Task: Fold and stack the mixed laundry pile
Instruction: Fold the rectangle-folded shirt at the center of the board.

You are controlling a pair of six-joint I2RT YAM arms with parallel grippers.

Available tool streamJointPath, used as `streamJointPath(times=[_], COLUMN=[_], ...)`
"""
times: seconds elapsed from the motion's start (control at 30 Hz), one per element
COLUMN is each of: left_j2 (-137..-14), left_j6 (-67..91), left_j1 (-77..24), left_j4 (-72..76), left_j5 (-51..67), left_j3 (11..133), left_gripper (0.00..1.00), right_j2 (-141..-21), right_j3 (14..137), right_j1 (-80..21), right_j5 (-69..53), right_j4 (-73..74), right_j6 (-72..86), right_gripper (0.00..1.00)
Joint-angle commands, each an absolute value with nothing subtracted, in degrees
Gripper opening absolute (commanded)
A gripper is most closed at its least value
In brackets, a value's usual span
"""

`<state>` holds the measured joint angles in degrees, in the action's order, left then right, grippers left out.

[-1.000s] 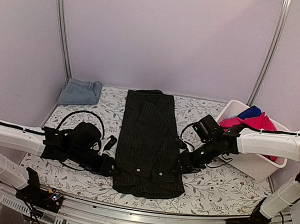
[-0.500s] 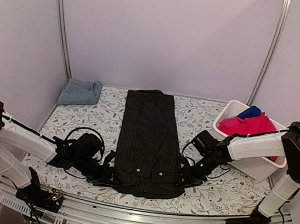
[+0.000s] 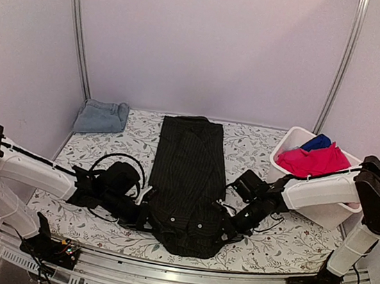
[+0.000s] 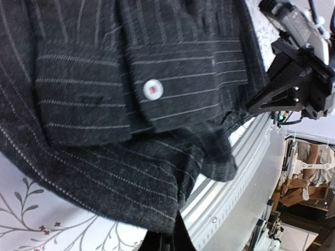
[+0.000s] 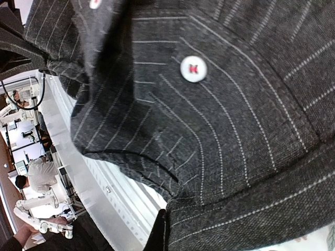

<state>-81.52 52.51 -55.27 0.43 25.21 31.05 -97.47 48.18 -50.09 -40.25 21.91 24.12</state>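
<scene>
The black pinstriped shirt [image 3: 187, 176] lies lengthwise down the middle of the floral table cover [image 3: 256, 142]. Its near end is bunched and raised. My left gripper [image 3: 144, 214] is shut on the shirt's near left corner, and my right gripper [image 3: 226, 225] is shut on the near right corner. In the left wrist view the shirt [image 4: 104, 104] with a white button [image 4: 152, 90] fills the frame above my left gripper [image 4: 170, 236]. The right wrist view shows the shirt [image 5: 235, 136] pinched in my right gripper [image 5: 162, 230]. A folded light blue denim piece [image 3: 101, 116] rests at the back left.
A white plastic bin [image 3: 322, 205] stands at the right behind my right arm, holding red-pink cloth [image 3: 310, 161] and royal blue cloth [image 3: 318, 141]. The metal rail [image 3: 172, 280] of the table's near edge runs just below the shirt's hem. Black cables loop beside the left wrist.
Both grippers went from open beside the shirt's near hem to shut on its corners. The hem has drawn inward and bunched up off the table.
</scene>
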Motion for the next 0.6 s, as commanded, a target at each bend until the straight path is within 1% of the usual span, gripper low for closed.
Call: streamJointPath(times=[0.0,0.1,0.27,0.43,0.57], left_j2=[-78.8,-79.4,-81.7,-83.8,-89.3], left_j6=[48.0,45.9,44.2,41.8,37.9], left_j1=[-56.0,-55.4,-52.3,-44.4,-37.9], left_j4=[-7.2,-10.1,-9.8,-8.9,-9.7], left_j5=[23.1,22.6,24.0,25.8,27.9], left_j3=[35.8,38.9,42.9,46.4,52.2], left_gripper=[0.0,0.0,0.0,0.0,0.0], right_j2=[-93.7,-93.7,-95.3,-98.2,-104.0], right_j3=[52.3,55.9,61.9,68.1,74.9], right_j1=[-51.2,-51.1,-48.8,-43.7,-40.3], right_j5=[-40.5,-38.4,-37.2,-37.3,-37.7], right_j4=[23.6,25.8,27.1,27.4,27.8], right_j6=[24.0,22.8,21.8,20.7,18.9], right_gripper=[0.0,0.0,0.0,0.0,0.0])
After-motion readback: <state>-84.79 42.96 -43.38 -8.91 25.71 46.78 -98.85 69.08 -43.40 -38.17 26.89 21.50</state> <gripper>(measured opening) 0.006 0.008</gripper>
